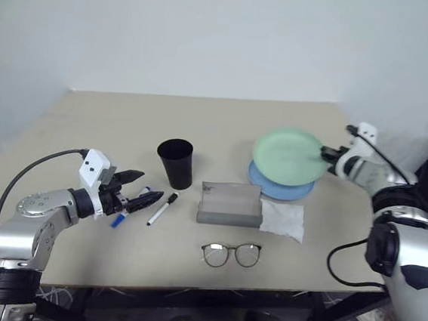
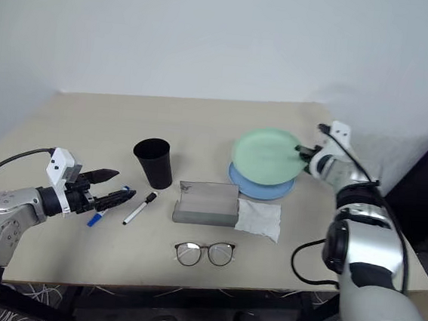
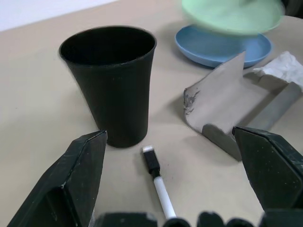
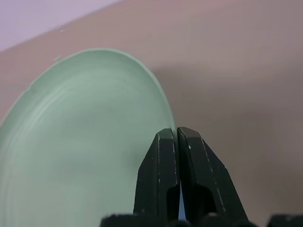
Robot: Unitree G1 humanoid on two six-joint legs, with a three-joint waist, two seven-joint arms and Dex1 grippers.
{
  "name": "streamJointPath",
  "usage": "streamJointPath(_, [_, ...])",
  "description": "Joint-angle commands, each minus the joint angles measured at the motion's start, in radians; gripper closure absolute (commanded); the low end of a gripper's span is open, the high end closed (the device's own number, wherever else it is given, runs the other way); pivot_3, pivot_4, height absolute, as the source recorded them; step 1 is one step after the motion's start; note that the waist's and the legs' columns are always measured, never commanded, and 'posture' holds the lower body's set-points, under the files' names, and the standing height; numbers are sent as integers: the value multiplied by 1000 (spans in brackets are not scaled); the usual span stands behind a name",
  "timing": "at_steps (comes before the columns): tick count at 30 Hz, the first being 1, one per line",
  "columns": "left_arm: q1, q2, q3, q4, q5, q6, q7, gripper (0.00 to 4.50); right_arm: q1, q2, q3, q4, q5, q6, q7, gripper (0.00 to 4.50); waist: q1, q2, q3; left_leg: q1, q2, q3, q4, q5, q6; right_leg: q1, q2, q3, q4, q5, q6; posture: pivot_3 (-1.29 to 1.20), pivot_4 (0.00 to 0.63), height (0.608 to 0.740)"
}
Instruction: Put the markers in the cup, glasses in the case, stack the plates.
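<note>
Pinching the pale green plate (image 1: 289, 155) in my right claw (image 1: 325, 151), directly above the blue plate (image 1: 280, 186); left claw (image 1: 137, 187) wide open.

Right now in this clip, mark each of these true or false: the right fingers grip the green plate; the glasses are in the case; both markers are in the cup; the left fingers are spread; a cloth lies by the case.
1. The right gripper has its fingers shut on the rim of the pale green round plate, held above the light blue round plate. True.
2. The round wire-frame glasses lie inside the flat grey felt case. False: they lie on the table in front of it.
3. Both white markers stand in the tall black plastic cup. False: the black-capped marker and blue-capped marker lie on the table.
4. The left gripper has its fingers spread. True.
5. A small white cloth lies beside the case. True.
</note>
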Motion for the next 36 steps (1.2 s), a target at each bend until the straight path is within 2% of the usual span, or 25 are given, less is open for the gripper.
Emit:
streamJointPath(1, [5, 12, 45, -39, -17, 1, 12, 0, -43, -15, -20, 10, -12, -51, -40, 4460, 0, 0, 0, 1, -2, -2, 0, 0, 0, -1, 0, 1, 1, 0, 0, 0, 0, 726])
streamJointPath(4, [9, 10, 48, -46, -17, 5, 15, 0, -44, -2, -19, 24, -20, -64, -45, 4460, 0, 0, 0, 0, -11, -9, 0, -1, 2, 1, 0, 9, 3, 6, 2, 0, 0, 726])
streamJointPath(10, [36, 10, 69, -77, -24, 15, 24, 0, -14, 42, -10, 32, -41, -76, -70, 4460, -15, 0, 0, 1, -14, -19, 0, -1, 3, 7, 0, 6, -2, 6, 2, 0, 0, 726])
streamJointPath(18, [49, 8, 76, -86, -25, 19, 27, 0, 6, 17, -2, 27, -63, -55, -62, 4460, -22, 0, 0, 3, -14, -23, 1, -1, 3, 15, 0, 4, -2, 4, 0, 0, 0, 726])
streamJointPath(30, [27, 11, 61, -68, -23, 18, 15, 0, 22, 9, -2, 15, -74, -31, -50, 4460, -25, 0, 0, 3, -14, -24, 1, -1, 3, 15, 0, 4, -2, 4, 0, 0, 0, 726])
streamJointPath(33, [19, 10, 56, -63, -21, 17, 13, 0, 24, 7, -1, 11, -75, -26, -41, 3812, -25, 0, 0, 3, -15, -24, 1, -1, 3, 15, 0, 4, -2, 4, 0, 0, 0, 726])
streamJointPath(36, [15, 8, 54, -61, -21, 17, 12, 0, 23, -5, 1, 5, -77, -26, -24, 2844, -25, 0, 0, 2, -15, -25, 1, -1, 3, 15, 1, 4, -2, 4, 0, 0, 0, 726])
